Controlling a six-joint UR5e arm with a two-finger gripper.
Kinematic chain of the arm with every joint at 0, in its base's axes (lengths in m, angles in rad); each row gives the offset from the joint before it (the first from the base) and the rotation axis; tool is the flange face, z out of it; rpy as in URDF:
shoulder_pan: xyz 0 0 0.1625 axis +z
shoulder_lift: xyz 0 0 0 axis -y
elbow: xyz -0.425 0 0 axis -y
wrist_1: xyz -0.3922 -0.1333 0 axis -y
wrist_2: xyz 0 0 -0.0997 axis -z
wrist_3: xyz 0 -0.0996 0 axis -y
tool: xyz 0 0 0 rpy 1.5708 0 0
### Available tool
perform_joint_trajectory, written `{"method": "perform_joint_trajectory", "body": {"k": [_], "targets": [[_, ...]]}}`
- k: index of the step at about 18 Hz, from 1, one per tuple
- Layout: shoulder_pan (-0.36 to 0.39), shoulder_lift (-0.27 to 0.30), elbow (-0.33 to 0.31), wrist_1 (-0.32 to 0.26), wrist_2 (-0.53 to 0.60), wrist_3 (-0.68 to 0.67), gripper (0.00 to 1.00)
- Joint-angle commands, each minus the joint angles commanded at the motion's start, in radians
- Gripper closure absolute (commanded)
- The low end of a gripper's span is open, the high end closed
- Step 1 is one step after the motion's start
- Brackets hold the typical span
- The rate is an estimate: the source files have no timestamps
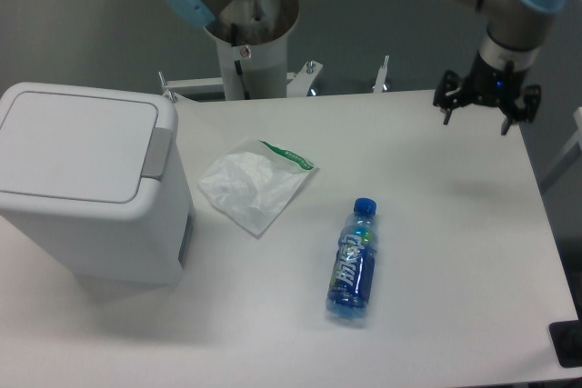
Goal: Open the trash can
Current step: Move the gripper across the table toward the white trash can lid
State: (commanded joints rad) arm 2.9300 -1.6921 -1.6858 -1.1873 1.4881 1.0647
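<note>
Light falls on me evenly from above, cool and fairly bright, with no hard glare anywhere. Below my fingers (448, 104) a faint, soft-edged shadow lies on the white table (436, 224). Far off to my side the trash can (86, 188) casts a diffuse shadow at its base, and its lid looks slightly washed out. The bottle (353, 263), between us and nearer the camera, shows small highlights. My fingertips are dark and slightly soft; whether blur or distance, I cannot tell. Edges bend little.
</note>
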Motion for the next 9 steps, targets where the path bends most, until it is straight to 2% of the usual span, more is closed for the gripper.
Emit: {"method": "perform_joint_trajectory", "body": {"k": [6,9], "targets": [[-0.106,0.066,0.021,-0.011,-0.089,-0.267,0.0],[-0.179,0.051,0.084,-0.037,-0.143,-0.382,0.0]]}}
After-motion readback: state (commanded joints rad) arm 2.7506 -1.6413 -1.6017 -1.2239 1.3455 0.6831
